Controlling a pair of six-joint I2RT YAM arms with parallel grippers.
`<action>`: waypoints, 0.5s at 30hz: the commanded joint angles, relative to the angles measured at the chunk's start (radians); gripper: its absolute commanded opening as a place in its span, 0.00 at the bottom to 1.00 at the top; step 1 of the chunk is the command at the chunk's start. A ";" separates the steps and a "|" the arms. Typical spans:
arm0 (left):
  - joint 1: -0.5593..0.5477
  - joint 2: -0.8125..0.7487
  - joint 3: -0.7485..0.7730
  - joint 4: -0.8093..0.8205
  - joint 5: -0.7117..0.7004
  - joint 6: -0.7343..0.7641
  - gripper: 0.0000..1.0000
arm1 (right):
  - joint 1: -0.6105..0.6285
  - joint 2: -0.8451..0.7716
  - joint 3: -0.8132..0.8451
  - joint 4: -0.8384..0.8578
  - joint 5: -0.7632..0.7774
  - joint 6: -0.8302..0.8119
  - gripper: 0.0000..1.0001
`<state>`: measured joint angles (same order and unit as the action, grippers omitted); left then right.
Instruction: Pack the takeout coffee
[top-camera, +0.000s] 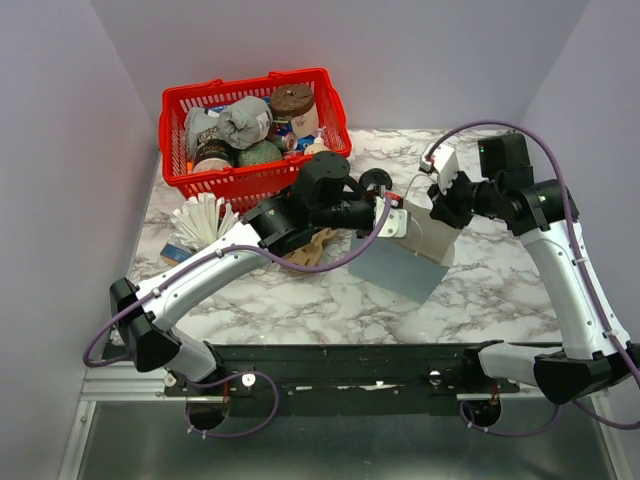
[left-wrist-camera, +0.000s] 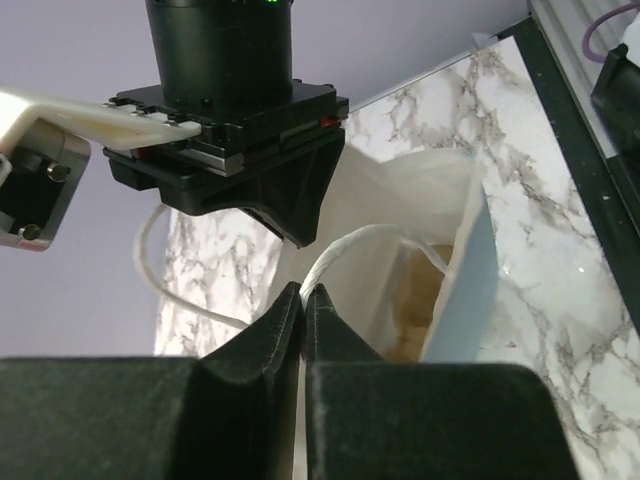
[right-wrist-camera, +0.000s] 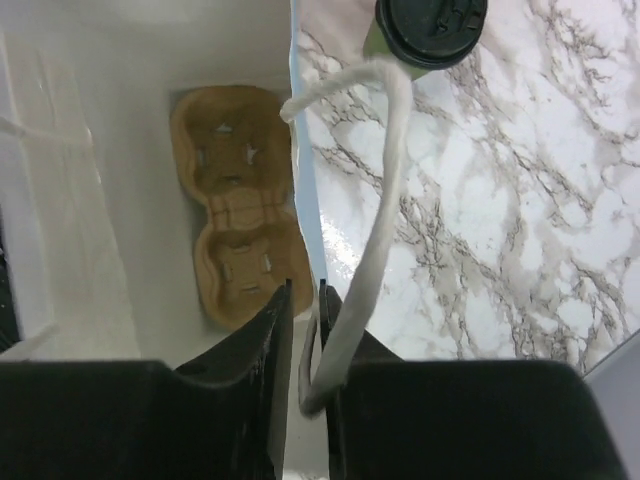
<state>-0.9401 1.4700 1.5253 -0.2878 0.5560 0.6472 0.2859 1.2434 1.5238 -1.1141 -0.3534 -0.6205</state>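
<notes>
Left claw (left-wrist-camera: 303, 300): shut on the white cord handle (left-wrist-camera: 370, 232) of the bag (left-wrist-camera: 400, 200);
Right claw (right-wrist-camera: 305, 300): narrowly parted astride the bag's rim; gripping or not, I cannot tell;
Bag floor: cardboard carrier (right-wrist-camera: 235, 200); both wrist views;
Takeout coffee (right-wrist-camera: 430, 25): upright on the marble table (right-wrist-camera: 480, 200), outside the bag, beyond and left of the right claw; left wrist view misses it; neither arm plainly nearer
</notes>
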 joint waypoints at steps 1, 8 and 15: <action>-0.012 0.007 0.085 -0.027 -0.037 0.037 0.03 | -0.005 -0.007 0.091 0.027 -0.018 0.087 0.24; -0.026 0.027 0.211 -0.030 -0.091 0.060 0.00 | -0.005 0.022 0.274 0.040 0.028 0.139 0.18; -0.026 0.072 0.338 -0.031 -0.151 0.103 0.00 | -0.005 0.021 0.499 0.187 0.184 0.209 0.26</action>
<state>-0.9607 1.5089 1.7832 -0.3382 0.4583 0.7090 0.2859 1.2808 1.9289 -1.0660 -0.2981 -0.4774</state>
